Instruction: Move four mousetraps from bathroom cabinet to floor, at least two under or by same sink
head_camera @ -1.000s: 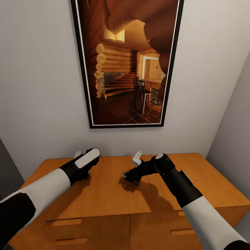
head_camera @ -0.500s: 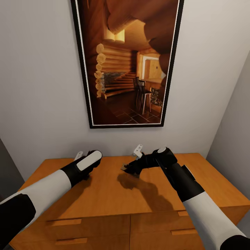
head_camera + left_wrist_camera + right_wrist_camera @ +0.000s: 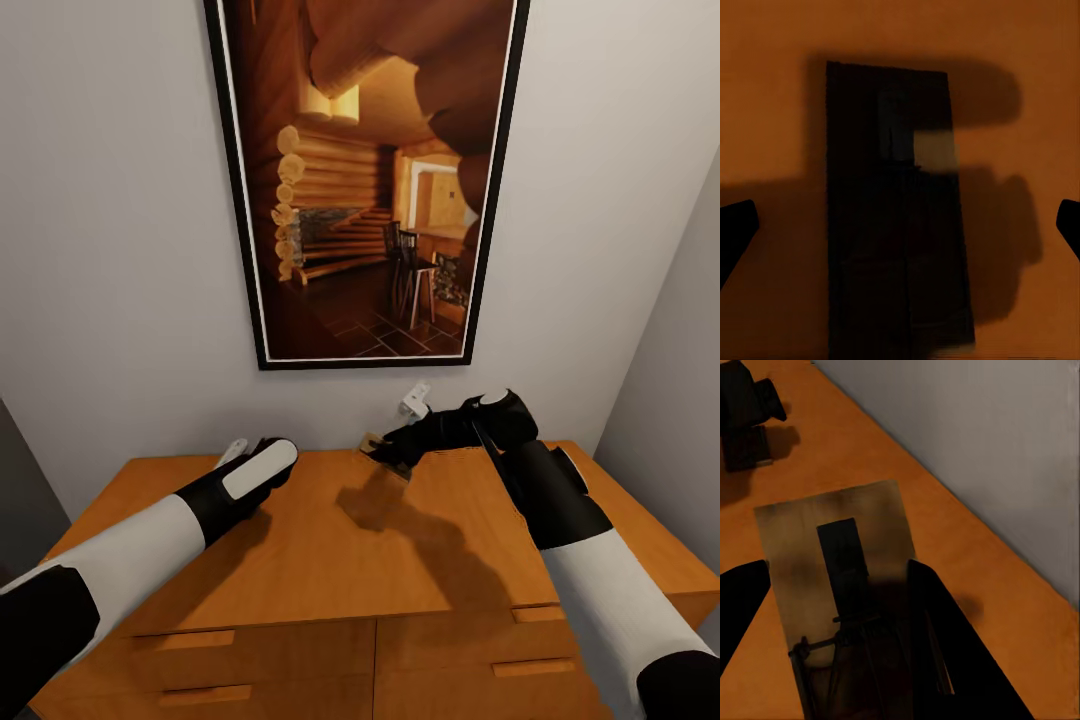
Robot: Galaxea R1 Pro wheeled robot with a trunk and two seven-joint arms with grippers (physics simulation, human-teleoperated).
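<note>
Right pincer grips a mousetrap above the cabinet; left pincer, spread open, hovers over another mousetrap.

A mousetrap lies flat on the orange-brown top of the cabinet. It is a dark, long slab, running from 12 o'clock to 6 o'clock in the picture. Near its upper part, a small pale patch sits toward 1 o'clock. The two dark fingertips of the left gripper stand wide apart at 9 and 3 o'clock, not touching the slab. A soft shadow spreads toward 3 o'clock.
</note>
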